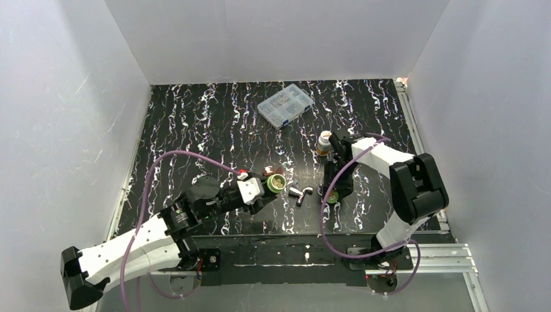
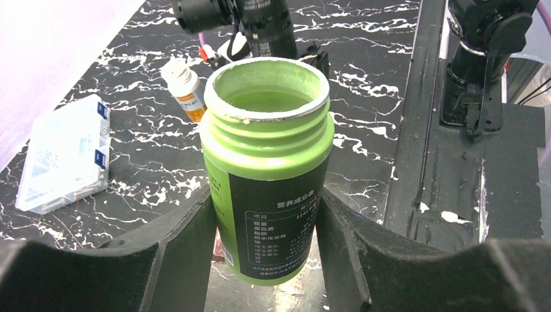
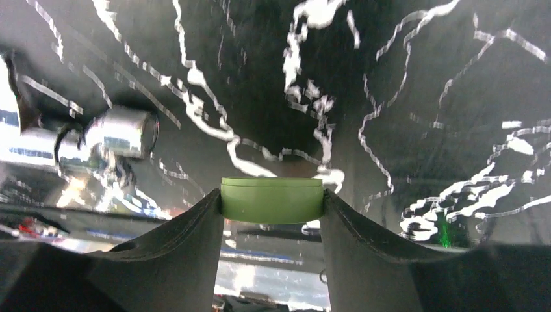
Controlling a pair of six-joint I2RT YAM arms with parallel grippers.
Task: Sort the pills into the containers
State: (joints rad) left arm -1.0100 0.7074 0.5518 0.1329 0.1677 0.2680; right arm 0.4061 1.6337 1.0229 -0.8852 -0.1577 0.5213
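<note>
Left end effector (image 2: 266, 218) clamps uncapped bottle (image 2: 266, 130), right end effector (image 3: 271, 203) clamps green cap (image 3: 271, 195), near table's (image 1: 195, 123) front edge

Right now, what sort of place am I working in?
Probably a robot test cell, not a pharmacy: plain white panel walls box in a black white-veined tabletop, and an aluminium rail runs by its near right corner.
</note>
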